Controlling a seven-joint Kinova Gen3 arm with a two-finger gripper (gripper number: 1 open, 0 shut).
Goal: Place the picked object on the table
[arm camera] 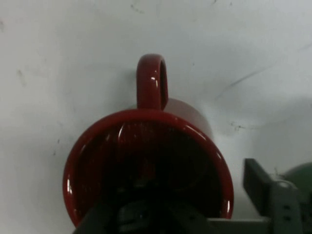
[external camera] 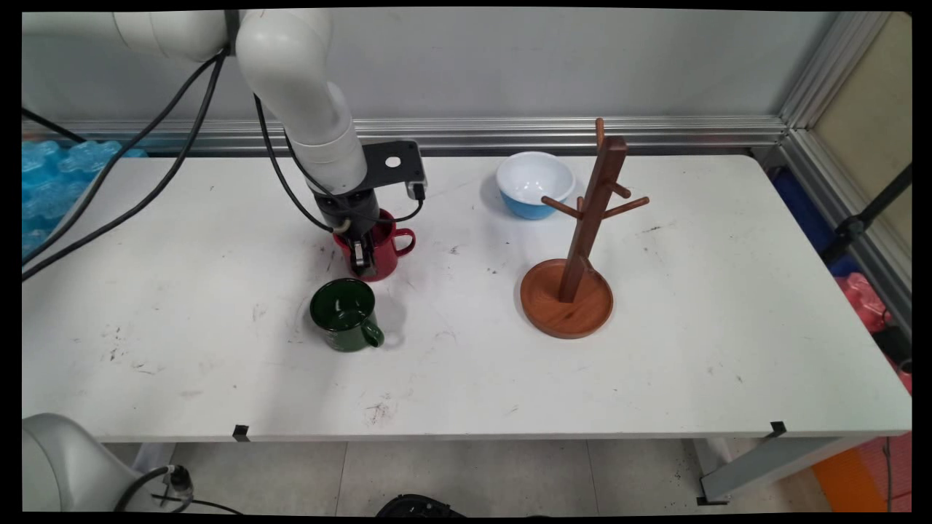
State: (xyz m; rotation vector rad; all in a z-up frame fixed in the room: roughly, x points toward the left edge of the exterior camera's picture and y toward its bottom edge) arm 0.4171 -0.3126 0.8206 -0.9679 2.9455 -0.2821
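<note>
A red mug point(external camera: 378, 251) stands upright on the white table point(external camera: 655, 349), its handle pointing right in the main view. My gripper point(external camera: 362, 249) is lowered onto it and is open, straddling the mug's near wall. One finger reaches down inside the cup, where it is dark. The other finger point(arm camera: 261, 187) hangs outside with a thin gap to the rim. In the hand view the red mug point(arm camera: 146, 146) fills the middle with its handle pointing up. A green mug point(external camera: 344, 314) stands just in front of the red one, and its edge point(arm camera: 301, 175) shows at the right of the hand view.
A wooden mug tree point(external camera: 582, 240) on a round base stands right of centre. A white bowl with a blue outside point(external camera: 535, 183) sits behind it. Black cables hang from the arm at the left. A metal rail runs along the table's back edge.
</note>
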